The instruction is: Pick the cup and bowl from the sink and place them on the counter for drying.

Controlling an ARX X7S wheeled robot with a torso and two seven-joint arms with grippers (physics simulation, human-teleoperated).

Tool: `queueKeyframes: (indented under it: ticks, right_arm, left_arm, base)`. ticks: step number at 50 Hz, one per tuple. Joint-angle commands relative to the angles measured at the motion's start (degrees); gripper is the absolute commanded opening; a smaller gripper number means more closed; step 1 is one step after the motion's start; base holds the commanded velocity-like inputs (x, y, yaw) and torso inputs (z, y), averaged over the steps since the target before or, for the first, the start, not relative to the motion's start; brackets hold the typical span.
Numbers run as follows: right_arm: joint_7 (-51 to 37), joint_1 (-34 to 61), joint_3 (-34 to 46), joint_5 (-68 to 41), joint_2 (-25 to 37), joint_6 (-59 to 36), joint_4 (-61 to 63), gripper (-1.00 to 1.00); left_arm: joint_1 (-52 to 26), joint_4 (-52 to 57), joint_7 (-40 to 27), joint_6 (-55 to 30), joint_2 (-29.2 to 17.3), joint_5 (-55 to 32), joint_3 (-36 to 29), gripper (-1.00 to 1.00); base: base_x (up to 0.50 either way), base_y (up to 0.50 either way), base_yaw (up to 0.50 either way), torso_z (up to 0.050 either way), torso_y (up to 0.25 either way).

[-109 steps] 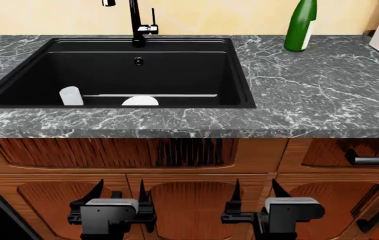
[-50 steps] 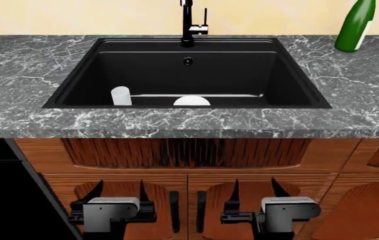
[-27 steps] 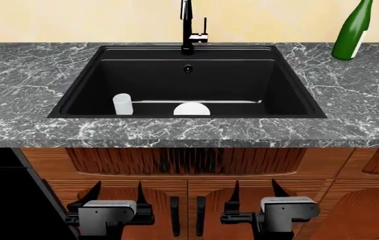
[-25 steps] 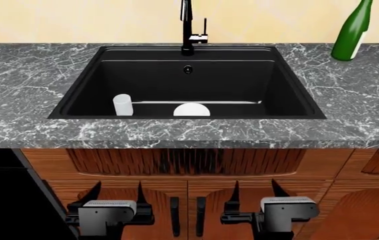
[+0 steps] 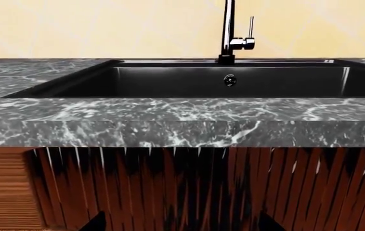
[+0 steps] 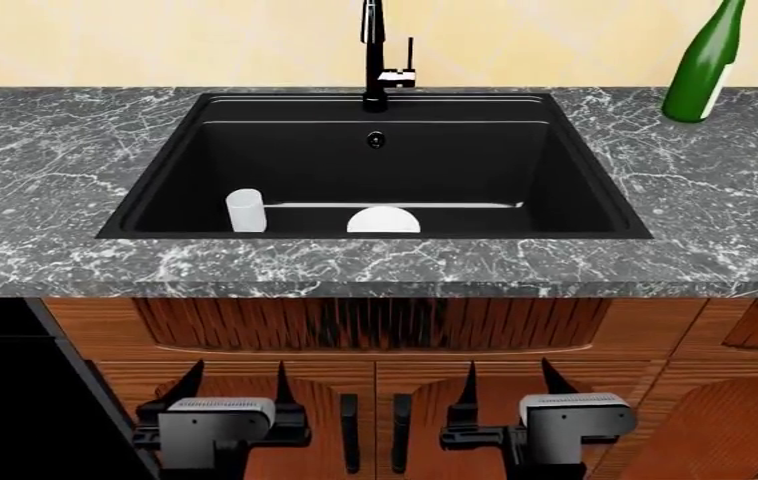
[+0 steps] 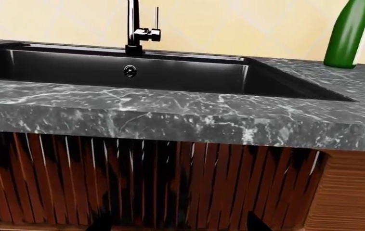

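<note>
- Both grippers sit low in the head view, down in front of the brown cabinet doors (image 6: 379,400). The left gripper (image 6: 235,385) and right gripper (image 6: 506,382) have their fingers spread apart and are holding nothing.
- The cup (image 6: 246,210) stands upright in the lower left of the sink (image 6: 579,170), near the front wall, with the bowl (image 6: 383,220) near it towards the centre, partly hidden by the rim.
- The counter (image 6: 46,170) is bare marble on both sides, so I'd guess either side works for drying.
- A green bottle (image 6: 699,62) stands in the upper right, well away from the basin.
- The wrist views show the counter edge, faucet, cabinet front and part of the sink, since the arms are below counter height.
</note>
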State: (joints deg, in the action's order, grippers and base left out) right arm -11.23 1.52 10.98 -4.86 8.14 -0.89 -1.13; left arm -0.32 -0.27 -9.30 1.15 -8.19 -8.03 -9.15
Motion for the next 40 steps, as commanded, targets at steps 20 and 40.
queueKeyframes:
  ticks: [20,40]
  right_arm:
    - [-1.1,-1.0,0.3,-2.9,1.3,-3.1,4.4,1.0]
    - [-1.3,21.6,-10.0,-23.0,9.9,-55.9,34.9,1.0]
  left_arm:
    - [0.2,3.6,0.6,-2.5,-1.5,-3.9,-1.4,1.0]
    - [-16.8,34.9,-10.0,-53.0,-5.1,-18.7,3.4,1.0]
  base:
    - [0.0,0.0,0.0,0.0,0.0]
    - [0.0,0.0,0.0,0.0,0.0]
